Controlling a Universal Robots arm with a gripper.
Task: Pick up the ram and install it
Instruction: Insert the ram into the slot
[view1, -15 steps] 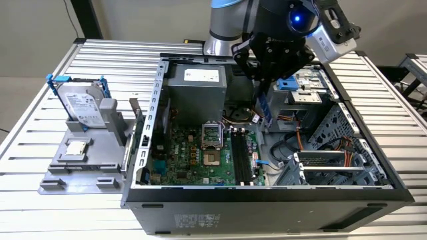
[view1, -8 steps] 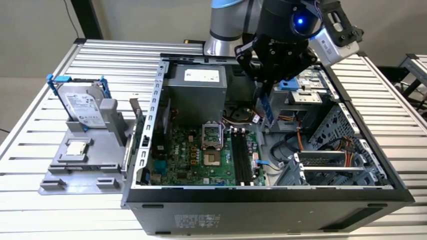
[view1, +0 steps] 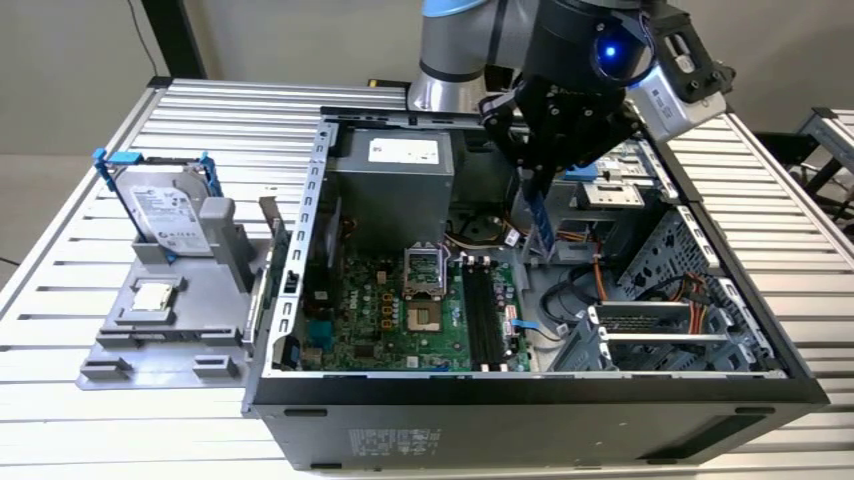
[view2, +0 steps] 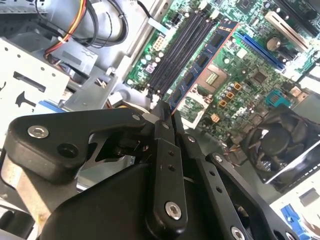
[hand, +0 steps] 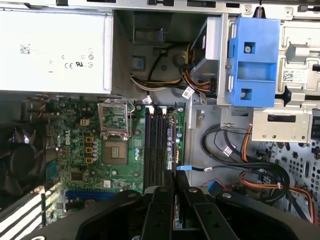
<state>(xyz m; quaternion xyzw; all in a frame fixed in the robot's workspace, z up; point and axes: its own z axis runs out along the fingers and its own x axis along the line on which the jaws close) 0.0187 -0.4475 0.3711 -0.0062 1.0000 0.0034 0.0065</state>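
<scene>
Your black gripper (view2: 167, 117) has its jaws clamped on the long, thin blue ram stick (view2: 202, 62), whose chip row appears in the second wrist view, while the exterior view shows it hanging upright (view1: 539, 222) above the green motherboard (view1: 400, 320).

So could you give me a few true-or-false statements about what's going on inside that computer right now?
1. The gripper holds the ram above the open computer case. True.
2. The ram already sits in the memory slots. False: the slots stand empty, with the stick held above them.
3. The hard drive stands outside the case, at the exterior view's left. True.
4. The processor socket is covered by a cooler. False: it lies bare, its frame open.
</scene>
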